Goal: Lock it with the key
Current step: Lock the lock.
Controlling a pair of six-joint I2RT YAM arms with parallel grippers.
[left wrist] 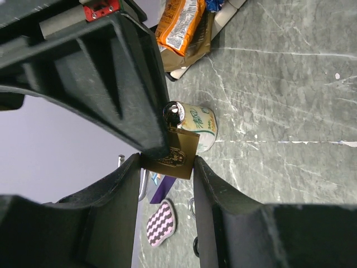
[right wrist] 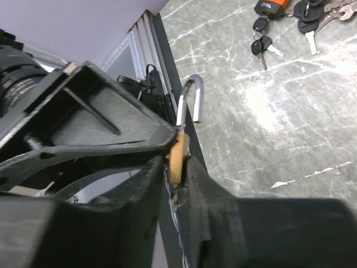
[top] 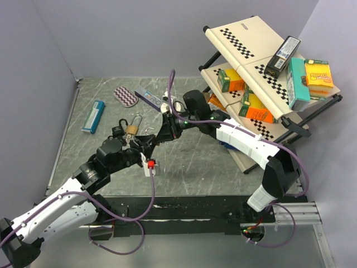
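Observation:
A brass padlock (left wrist: 178,158) hangs above the table, and my left gripper (left wrist: 167,163) is shut on its narrow sides. Its silver shackle (right wrist: 191,99) stands open. In the right wrist view the padlock (right wrist: 178,152) shows edge-on, with my right gripper (right wrist: 175,167) closed against its flat faces. The two grippers meet at mid-table, left gripper (top: 138,148) and right gripper (top: 150,143). A black shiny round part (left wrist: 174,112) sits at the padlock's end; I cannot tell if it is a key. Black-headed keys (right wrist: 262,44) lie loose on the table.
A second brass padlock (top: 133,127) lies by the keys (top: 119,132). A pink wavy pad (top: 125,96), a blue box (top: 93,116) and a white-green pack (left wrist: 199,126) are on the table. A tilted rack (top: 251,39) with boxes stands at the right.

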